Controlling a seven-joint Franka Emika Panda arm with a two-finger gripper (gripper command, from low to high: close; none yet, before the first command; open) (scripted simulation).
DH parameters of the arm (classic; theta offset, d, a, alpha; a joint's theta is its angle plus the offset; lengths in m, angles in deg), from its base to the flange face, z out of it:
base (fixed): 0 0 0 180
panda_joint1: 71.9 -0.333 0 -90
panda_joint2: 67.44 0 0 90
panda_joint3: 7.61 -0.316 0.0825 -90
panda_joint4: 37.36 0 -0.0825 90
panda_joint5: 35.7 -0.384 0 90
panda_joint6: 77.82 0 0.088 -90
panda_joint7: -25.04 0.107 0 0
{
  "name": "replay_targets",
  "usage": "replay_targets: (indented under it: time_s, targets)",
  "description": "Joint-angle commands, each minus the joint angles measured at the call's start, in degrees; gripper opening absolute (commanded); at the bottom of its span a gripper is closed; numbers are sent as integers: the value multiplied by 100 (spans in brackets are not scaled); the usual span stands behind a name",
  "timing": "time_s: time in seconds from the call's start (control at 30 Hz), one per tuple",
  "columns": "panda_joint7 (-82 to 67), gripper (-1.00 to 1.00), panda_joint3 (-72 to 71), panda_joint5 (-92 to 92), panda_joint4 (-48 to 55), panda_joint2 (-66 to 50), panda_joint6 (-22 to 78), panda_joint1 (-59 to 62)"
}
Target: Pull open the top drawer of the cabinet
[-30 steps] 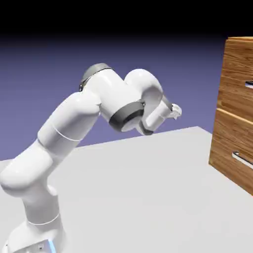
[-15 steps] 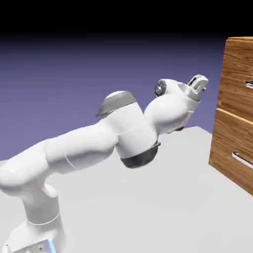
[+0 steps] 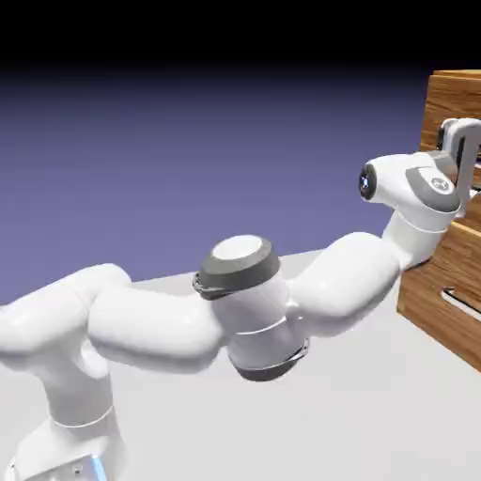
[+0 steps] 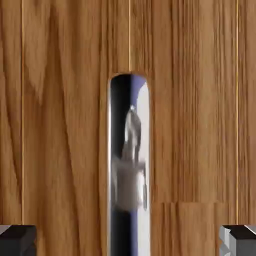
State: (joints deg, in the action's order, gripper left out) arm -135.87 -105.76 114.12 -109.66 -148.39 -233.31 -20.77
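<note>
Drawer (image 4: pixel 60 125) handle (image 4: pixel 129 165) centred in frame, gripper (image 4: pixel 128 240) jaws apart; advance straight, clamp bar, then pull.

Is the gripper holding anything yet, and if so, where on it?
Nothing is held. The gripper is open, its fingertips wide on either side of the top drawer's handle, not touching it.

Pale grey table (image 3: pixel 282 423), plain blue-violet backdrop (image 3: pixel 188 160), black band above
</note>
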Motion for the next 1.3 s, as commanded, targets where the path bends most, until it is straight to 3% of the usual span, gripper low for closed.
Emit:
replay_targets:
  time_s: [0.0,0.17,0.2,1.27]
  targets:
    - [-95,0,10,-50,208,-17,-68,-135]
    - [-488,0,52,-257,1067,-86,-351,-691]
    - [-488,-100,52,-257,1067,-86,-351,-691]
    - [-186,-100,-1203,305,-5368,-1495,2205,3196]
